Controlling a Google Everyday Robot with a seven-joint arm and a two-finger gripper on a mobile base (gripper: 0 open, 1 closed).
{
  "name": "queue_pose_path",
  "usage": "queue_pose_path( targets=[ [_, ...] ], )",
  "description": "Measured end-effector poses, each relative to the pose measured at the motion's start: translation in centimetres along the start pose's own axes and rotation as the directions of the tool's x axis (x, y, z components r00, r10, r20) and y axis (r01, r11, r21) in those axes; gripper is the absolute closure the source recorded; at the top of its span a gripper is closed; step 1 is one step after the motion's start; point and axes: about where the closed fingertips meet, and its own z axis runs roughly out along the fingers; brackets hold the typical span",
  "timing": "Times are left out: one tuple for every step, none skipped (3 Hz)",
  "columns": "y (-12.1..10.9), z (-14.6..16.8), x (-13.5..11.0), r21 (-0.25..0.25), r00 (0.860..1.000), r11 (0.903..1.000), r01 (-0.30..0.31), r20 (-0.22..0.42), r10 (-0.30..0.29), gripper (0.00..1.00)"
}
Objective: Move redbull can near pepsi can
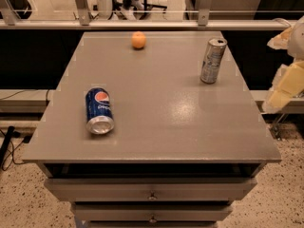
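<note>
A lab, I'd say: drawer cabinet (152,190), floor cables (6,147), glass railing (142,24) behind the tabletop's (161,113) far edge. My gripper (284,87) hangs off its right edge.

High frontal view — pincer (284,83) far right

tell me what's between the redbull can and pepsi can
Only bare table between redbull can and pepsi can in the camera view; the gripper is beyond the table's right edge.
</note>
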Motion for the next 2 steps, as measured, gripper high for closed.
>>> queue_pose_path(
  targets=[
    [-4.4,2.2,3.6,-0.025,0.984,0.9907,-0.134,0.119,0.136,0.00],
    [-7.6,4.3,4.4,-0.065,0.943,0.9792,-0.192,0.265,0.202,0.00]
  ],
)
